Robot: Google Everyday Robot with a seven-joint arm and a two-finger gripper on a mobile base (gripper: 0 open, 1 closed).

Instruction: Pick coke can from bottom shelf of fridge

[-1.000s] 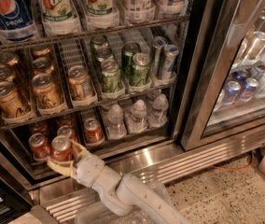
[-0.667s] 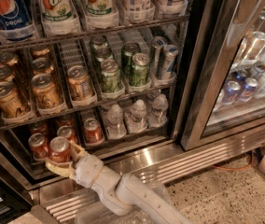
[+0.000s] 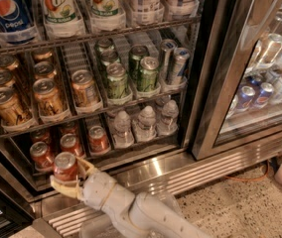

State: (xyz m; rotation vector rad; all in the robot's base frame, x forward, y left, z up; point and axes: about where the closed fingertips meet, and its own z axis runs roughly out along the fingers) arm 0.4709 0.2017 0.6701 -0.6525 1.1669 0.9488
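Note:
The fridge (image 3: 220,78) stands open with its dark wire racks in sight. On the bottom shelf (image 3: 131,150) stand red coke cans (image 3: 98,138) at the left and small clear water bottles (image 3: 146,123) at the right. My gripper (image 3: 70,175) is at the lower left, just in front of the shelf's front edge. Its pale fingers (image 3: 63,188) are shut on one red coke can (image 3: 65,166), which stands upright and is held out past the other red cans. My white arm (image 3: 141,214) runs down to the bottom edge.
Orange-gold cans (image 3: 44,95) and green cans (image 3: 116,81) fill the rack above. Large bottles (image 3: 56,6) stand on the top rack. A steel sill and vent grille (image 3: 190,170) lie below the opening. A glass door (image 3: 260,68) is at the right, speckled floor (image 3: 230,207) beneath.
The gripper with the red can has drawn back slightly out of the bottom shelf, toward the camera. Everything else is unchanged.

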